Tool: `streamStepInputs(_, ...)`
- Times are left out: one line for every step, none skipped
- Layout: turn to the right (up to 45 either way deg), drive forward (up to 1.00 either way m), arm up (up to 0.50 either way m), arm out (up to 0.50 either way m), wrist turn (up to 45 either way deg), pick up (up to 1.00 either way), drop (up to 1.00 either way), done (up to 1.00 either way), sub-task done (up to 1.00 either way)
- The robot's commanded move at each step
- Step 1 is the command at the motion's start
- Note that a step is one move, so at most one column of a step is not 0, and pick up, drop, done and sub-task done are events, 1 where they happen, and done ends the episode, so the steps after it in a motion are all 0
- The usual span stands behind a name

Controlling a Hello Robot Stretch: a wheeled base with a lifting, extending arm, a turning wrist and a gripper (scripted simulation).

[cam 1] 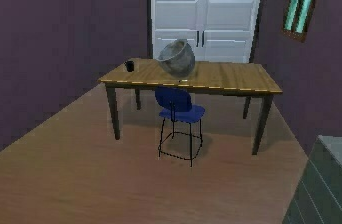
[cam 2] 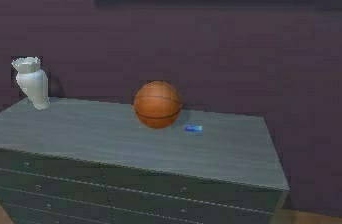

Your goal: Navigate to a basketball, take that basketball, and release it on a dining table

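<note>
An orange basketball [cam 2: 158, 104] rests on top of a grey dresser [cam 2: 99, 150] in the arm side view, near the middle of the dresser's top and against a dark purple wall. A wooden dining table [cam 1: 209, 82] stands across the room in the forward view, in front of white double doors. On the table sit a large grey bowl-like object [cam 1: 177, 58] and a small dark cup [cam 1: 130, 66].
A white vase [cam 2: 32, 81] stands at the dresser top's left end, and a small blue item [cam 2: 193, 128] lies just right of the ball. A blue chair [cam 1: 178, 120] stands before the table. A grey cabinet corner [cam 1: 331, 185] shows at the forward view's lower right. Wooden floor lies between.
</note>
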Motion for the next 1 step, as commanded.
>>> streamStepInputs(0.0,0.0,0.5,0.0,0.0,0.0,0.0,0.0,0.0)
